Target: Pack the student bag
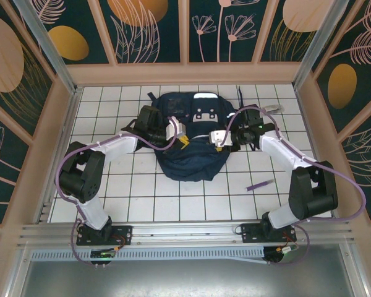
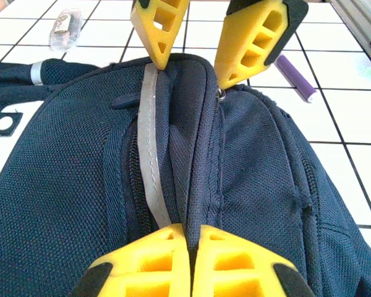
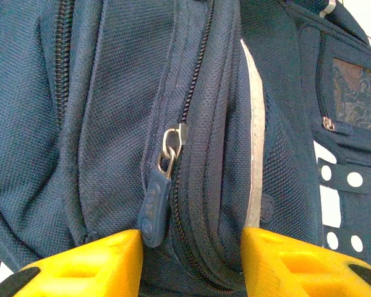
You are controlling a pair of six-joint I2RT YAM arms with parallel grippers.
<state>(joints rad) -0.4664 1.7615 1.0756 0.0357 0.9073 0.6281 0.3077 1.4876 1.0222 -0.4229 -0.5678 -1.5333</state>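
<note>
The student bag (image 1: 191,154), navy fabric with a grey reflective stripe (image 2: 149,142), lies in the middle of the table. My left gripper (image 2: 193,238) is shut on a raised fold of the bag's fabric beside the stripe; it meets the bag from the left (image 1: 176,131). Opposite it, my right gripper (image 3: 191,247) stands open astride the bag's zipper ridge, its yellow fingers (image 2: 253,37) against the cloth on either side. A blue rubber zipper pull (image 3: 156,207) hangs against its left finger. From above, the right gripper (image 1: 217,137) is over the bag's right half.
A purple pen (image 1: 260,184) lies on the white gridded table (image 1: 142,185) right of the bag, also in the left wrist view as a purple pen (image 2: 295,77). A small clear packet (image 2: 66,28) lies near the bag. Wooden walls enclose the table.
</note>
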